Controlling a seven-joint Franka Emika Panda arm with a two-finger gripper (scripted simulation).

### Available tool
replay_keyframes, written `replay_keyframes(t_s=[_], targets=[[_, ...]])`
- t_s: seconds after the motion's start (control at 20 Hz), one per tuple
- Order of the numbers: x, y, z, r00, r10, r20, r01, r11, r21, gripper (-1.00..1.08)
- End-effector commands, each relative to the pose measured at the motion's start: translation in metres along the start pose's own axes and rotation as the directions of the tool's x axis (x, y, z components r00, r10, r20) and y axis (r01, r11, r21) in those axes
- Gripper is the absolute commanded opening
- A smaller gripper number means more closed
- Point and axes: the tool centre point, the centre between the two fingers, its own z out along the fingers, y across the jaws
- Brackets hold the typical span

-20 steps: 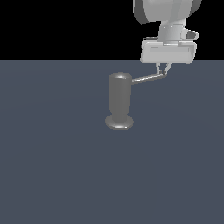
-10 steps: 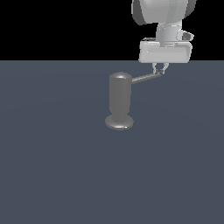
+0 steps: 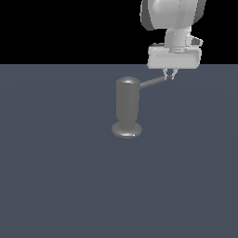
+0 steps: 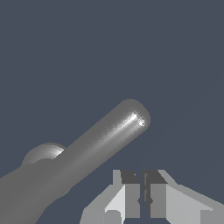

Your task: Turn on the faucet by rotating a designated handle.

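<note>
The faucet [image 3: 128, 106] is a dark-grey upright cylinder on a flared foot, standing on the grey floor. Its handle [image 3: 152, 82] is a thin rod that juts from the cylinder's top toward the exterior view's right and rises slightly. My gripper [image 3: 169, 76] hangs from above with its fingertips right at the handle's free end. The fingers [image 4: 130, 195] are pressed together with nothing between them. In the wrist view the handle [image 4: 109, 133] runs past beside my gripper [image 4: 142, 199], and the faucet's rounded top [image 4: 41, 154] shows behind it.
A flat dark-grey floor [image 3: 60, 176] spreads all around the faucet. No other object shows on it. The arm's white body [image 3: 173, 18] rises above the gripper.
The handle's free end has swung a little toward the exterior view's left, and my shut gripper has followed it. The faucet body has stayed put.
</note>
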Motion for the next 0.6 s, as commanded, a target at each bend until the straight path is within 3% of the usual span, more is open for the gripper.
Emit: replay_keyframes(t_s=[0.0,0.55], targets=[[0.003,0.004,0.006,1.0,0.006,0.007,-0.006,1.0,-0.001,-1.0],[0.018,0.004,0.008,1.0,0.01,0.01,-0.01,1.0,-0.002,-1.0]])
